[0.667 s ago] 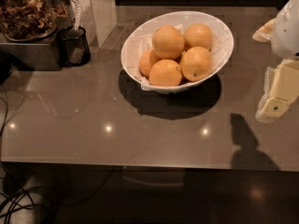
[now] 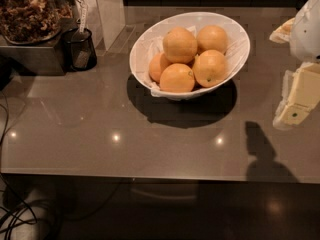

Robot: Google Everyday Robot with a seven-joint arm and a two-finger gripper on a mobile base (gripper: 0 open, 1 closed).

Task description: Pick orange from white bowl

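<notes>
The white bowl stands at the middle back of the grey counter. Several pale oranges are heaped in it. The orange, the biggest, lies on top at the left-centre of the heap. Smaller ones lie around it, to its right, front right, front and left. My gripper, cream-coloured, hangs at the right edge of the view. It is above the counter, well to the right of the bowl and apart from it. Its shadow falls on the counter in front.
A small black mesh cup with a utensil stands at the back left. Beside it is a container of brown dried stuff on a metal box. A white block stands behind. The counter's front edge runs across the lower view, with cables below left.
</notes>
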